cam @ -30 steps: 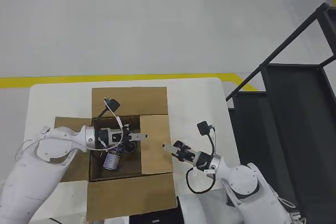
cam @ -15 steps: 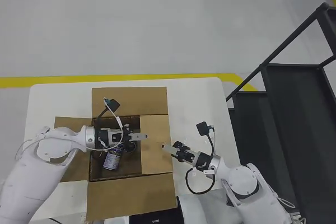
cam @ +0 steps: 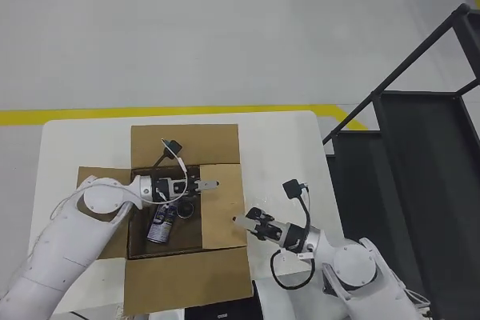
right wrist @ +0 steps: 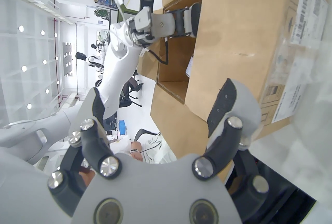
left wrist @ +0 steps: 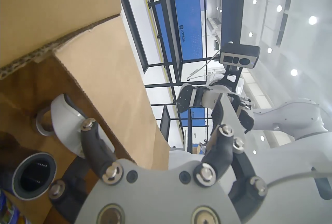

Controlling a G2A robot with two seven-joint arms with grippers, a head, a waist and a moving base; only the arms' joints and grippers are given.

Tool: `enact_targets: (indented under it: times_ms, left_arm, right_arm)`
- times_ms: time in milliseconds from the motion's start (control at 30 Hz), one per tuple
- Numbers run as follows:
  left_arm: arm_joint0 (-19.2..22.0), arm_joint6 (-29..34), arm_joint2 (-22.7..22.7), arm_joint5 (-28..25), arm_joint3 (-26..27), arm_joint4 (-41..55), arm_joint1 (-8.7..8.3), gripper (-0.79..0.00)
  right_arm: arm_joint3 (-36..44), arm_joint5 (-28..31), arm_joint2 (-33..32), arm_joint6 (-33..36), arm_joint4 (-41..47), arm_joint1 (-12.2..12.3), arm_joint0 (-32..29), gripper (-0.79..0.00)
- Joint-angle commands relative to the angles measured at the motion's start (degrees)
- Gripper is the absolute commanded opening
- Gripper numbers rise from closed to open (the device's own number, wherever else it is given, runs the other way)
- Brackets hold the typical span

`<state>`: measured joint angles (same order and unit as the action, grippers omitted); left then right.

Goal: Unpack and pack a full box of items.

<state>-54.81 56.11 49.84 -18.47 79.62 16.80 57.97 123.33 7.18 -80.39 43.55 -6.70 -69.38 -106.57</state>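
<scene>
An open cardboard box (cam: pixel 184 144) sits mid-table with its flaps spread. Inside lie a blue can (cam: pixel 159 230) and a dark cup (cam: pixel 184 210). My left gripper (cam: pixel 208 186) is open at the inner edge of the right flap (cam: pixel 222 204). In the left wrist view that flap (left wrist: pixel 98 74) stands between the fingers of the left gripper (left wrist: pixel 140 111), one inside the box, one outside, with the cup (left wrist: pixel 35 175) close below. My right gripper (cam: pixel 240 218) is open and holds nothing, just off the flap's outer edge. The right wrist view shows the right gripper (right wrist: pixel 163 92) facing the box (right wrist: pixel 233 35).
The white table (cam: pixel 280 152) has bare room to the right of the box. A black metal stair frame (cam: pixel 416 160) stands beyond the table's right side. A yellow floor line (cam: pixel 64 117) runs behind the table.
My left gripper has shifted toward the far side of the box and slightly right along the right flap. My right gripper has drawn a little nearer the table's front edge.
</scene>
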Motion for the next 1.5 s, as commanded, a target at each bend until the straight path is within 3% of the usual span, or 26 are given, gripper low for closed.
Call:
enact_targets:
  times_ms: [0,233,367,500,867,1133,1300,1467]
  left_arm:
    - [1.8,0.9,-1.6,-0.7,-1.9,1.8,0.91,0.0]
    - [5.0,3.6,-3.7,-5.4,-2.2,7.1,2.82,0.0]
    - [6.5,5.0,-5.1,-7.6,-0.8,7.1,3.76,0.0]
    - [7.9,5.2,-7.4,-8.0,-0.4,7.1,4.96,0.0]
    - [13.7,5.6,-13.2,-10.1,-5.1,9.6,9.35,0.0]
    - [15.5,8.0,-15.7,-11.7,-10.0,10.7,11.66,0.0]
    - [14.4,8.4,-13.7,-12.6,-10.2,9.3,11.02,0.0]
    - [10.5,9.8,-8.3,-11.9,-5.8,7.1,8.41,0.0]
  right_arm:
    - [1.4,1.7,-0.9,3.2,1.4,0.4,-1.3,0.0]
    - [3.5,7.7,-3.6,13.8,8.1,1.6,-4.1,0.0]
    - [3.7,8.9,-3.0,20.1,9.6,2.3,-3.5,0.0]
    - [3.6,8.2,-1.5,21.9,9.0,2.6,-2.5,0.0]
    - [3.1,2.6,4.6,17.2,2.9,3.0,1.1,0.0]
    - [5.3,-0.8,0.8,5.4,0.6,3.4,-3.1,0.0]
    - [5.9,-1.7,-1.5,1.3,1.0,3.6,-5.1,0.0]
    - [6.2,-2.9,-3.7,-2.8,0.8,3.8,-7.0,0.0]
